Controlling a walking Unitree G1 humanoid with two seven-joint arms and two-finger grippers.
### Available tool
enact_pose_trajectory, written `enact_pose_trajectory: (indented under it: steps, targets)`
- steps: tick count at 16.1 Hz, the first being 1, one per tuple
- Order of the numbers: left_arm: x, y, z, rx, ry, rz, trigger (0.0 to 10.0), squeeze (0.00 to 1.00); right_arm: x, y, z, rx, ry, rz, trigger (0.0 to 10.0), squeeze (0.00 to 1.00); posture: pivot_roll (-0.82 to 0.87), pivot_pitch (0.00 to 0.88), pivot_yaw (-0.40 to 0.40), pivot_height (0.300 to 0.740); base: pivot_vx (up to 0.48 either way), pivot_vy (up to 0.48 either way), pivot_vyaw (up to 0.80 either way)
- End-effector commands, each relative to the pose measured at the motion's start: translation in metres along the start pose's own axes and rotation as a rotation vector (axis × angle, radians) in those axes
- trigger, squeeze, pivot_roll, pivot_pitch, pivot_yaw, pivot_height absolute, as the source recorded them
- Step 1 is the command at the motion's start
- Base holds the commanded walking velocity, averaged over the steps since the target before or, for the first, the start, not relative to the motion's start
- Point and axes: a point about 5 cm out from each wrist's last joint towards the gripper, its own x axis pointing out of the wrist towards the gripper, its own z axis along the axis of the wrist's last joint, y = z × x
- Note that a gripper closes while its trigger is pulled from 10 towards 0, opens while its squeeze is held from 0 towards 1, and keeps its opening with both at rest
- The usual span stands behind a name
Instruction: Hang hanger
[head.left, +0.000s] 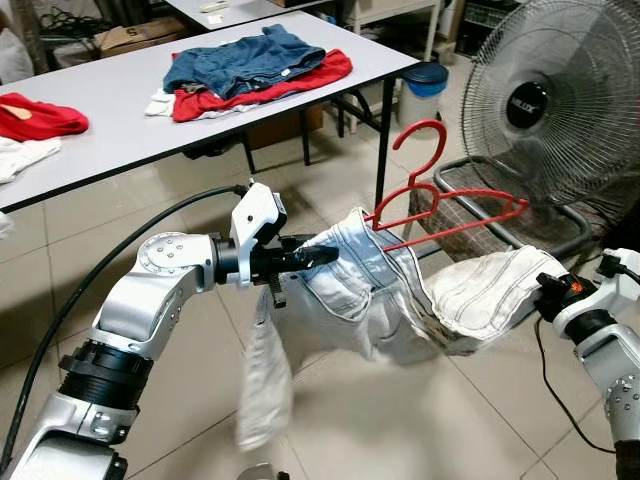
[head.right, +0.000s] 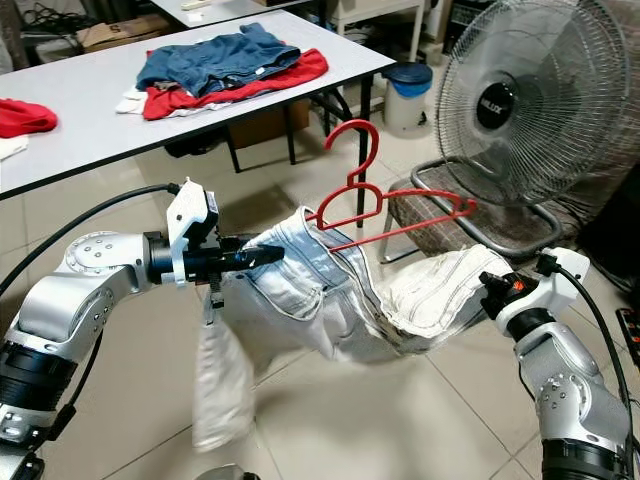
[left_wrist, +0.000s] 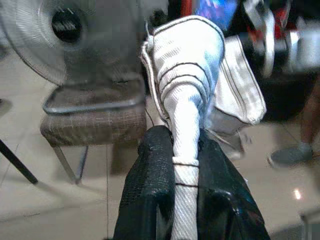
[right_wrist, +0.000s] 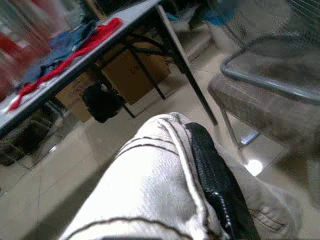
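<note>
While arms extend forward – both end effectors (head.left: 325, 254) (head.right: 492, 290) pinch jeans (head.left: 400, 300) waistband.

Black fingers (right_wrist: 215, 175) against pale jeans (right_wrist: 145, 185), grey table (right_wrist: 75, 55) with clothes, chair seat (right_wrist: 260, 100), tiled floor

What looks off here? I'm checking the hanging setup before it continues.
The red hanger sits crooked in the pale jeans, one end poking out of the waistband. The left gripper and right gripper stretch the jeans between them.
</note>
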Motion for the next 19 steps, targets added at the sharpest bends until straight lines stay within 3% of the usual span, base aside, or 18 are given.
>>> enact_pose_trajectory:
  steps: [1, 3, 4, 6, 8, 10, 12, 14, 15, 19]
  targets:
    - [-0.013, -0.002, 0.014, 0.012, -0.112, -0.044, 0.0, 0.0, 0.0, -0.037, 0.009, 0.088, 0.052, -0.182, 0.0, 0.0, -0.14, 0.0, 0.063, 0.74, 0.0, 0.0, 0.0]
    - [-0.019, -0.013, 0.008, 0.009, -0.097, -0.142, 0.0, 0.0, 0.005, -0.05, 0.019, 0.166, 0.088, -0.24, 0.0, 0.0, -0.14, 0.0, 0.062, 0.74, 0.0, 0.0, 0.0]
    - [-0.019, -0.014, 0.007, 0.015, -0.088, -0.14, 0.0, 0.0, 0.006, -0.052, 0.022, 0.169, 0.095, -0.256, 0.0, 0.0, -0.13, 0.0, 0.059, 0.74, 0.0, 0.0, 0.0]
    - [-0.017, -0.007, -0.001, 0.055, -0.026, -0.039, 0.0, 0.0, 0.012, -0.042, 0.03, 0.042, 0.117, -0.182, 0.0, 0.0, -0.12, 0.0, 0.045, 0.74, 0.0, 0.0, 0.0]
    - [-0.018, -0.012, -0.007, 0.071, 0.016, -0.078, 0.0, 0.0, 0.022, -0.037, 0.03, 0.019, 0.128, -0.169, 0.0, 0.0, -0.12, 0.0, 0.045, 0.74, 0.0, 0.0, 0.0]
    - [-0.013, -0.022, -0.006, 0.068, 0.007, -0.155, 0.0, 0.0, 0.031, -0.032, 0.028, 0.068, 0.123, -0.191, 0.0, 0.0, -0.12, 0.0, 0.044, 0.74, 0.0, 0.0, 0.0]
    - [-0.01, -0.03, -0.016, 0.106, 0.069, -0.221, 0.0, 0.0, 0.039, -0.026, 0.026, 0.134, 0.115, -0.211, 0.0, 0.0, -0.12, 0.0, 0.044, 0.74, 0.0, 0.0, 0.0]
    - [-0.008, -0.033, -0.018, 0.084, 0.029, -0.224, 0.0, 0.0, 0.04, -0.033, 0.027, 0.191, 0.096, -0.282, 0.0, 0.0, -0.12, 0.0, 0.042, 0.74, 0.0, 0.0, 0.0]
    - [-0.005, -0.035, -0.029, 0.121, 0.091, -0.219, 0.0, 0.0, 0.04, -0.04, 0.025, 0.242, 0.082, -0.352, 0.0, 0.0, -0.12, 0.0, 0.037, 0.74, 0.0, 0.0, 0.0]
    - [0.002, -0.04, -0.043, 0.149, 0.173, -0.232, 0.0, 0.0, 0.052, -0.024, 0.026, 0.293, 0.077, -0.31, 0.0, 0.0, -0.12, 0.0, 0.031, 0.74, 0.0, 0.0, 0.0]
